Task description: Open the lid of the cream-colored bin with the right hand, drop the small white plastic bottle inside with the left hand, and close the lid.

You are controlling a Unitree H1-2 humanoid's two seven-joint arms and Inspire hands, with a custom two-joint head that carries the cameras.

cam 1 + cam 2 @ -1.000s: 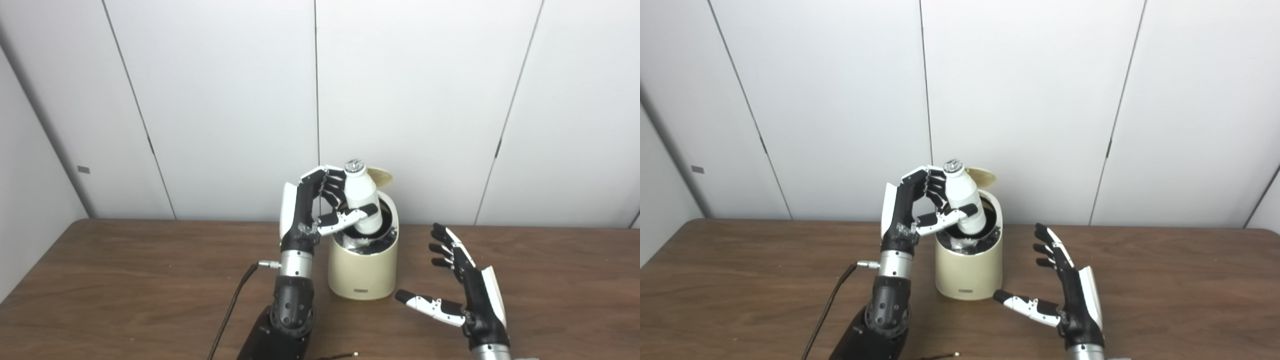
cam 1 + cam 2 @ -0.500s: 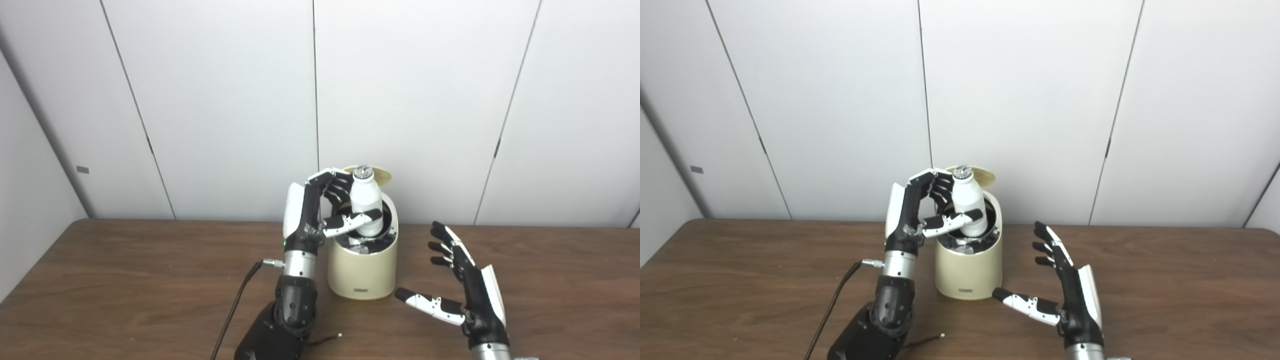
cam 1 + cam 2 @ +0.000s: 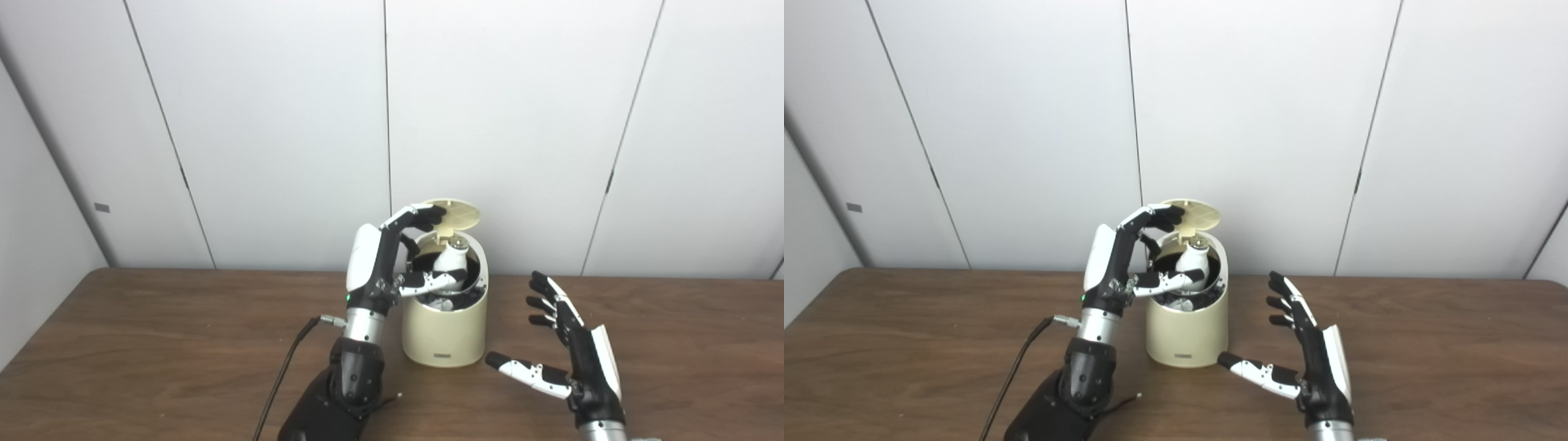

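Neither eye view clears bottle [image 3: 1193, 260] from thumb.

No text, brand or number can be read. The cream-coloured cylindrical plastic bin [image 3: 445, 331] carries a small dark label [image 3: 441, 355] low on its front, too small and blurred to make out.

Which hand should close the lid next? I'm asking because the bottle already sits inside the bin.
Probably the right hand: it is open and free beside the bin. The left hand hangs over the opening around the bottle, under the raised lid, and must withdraw first.
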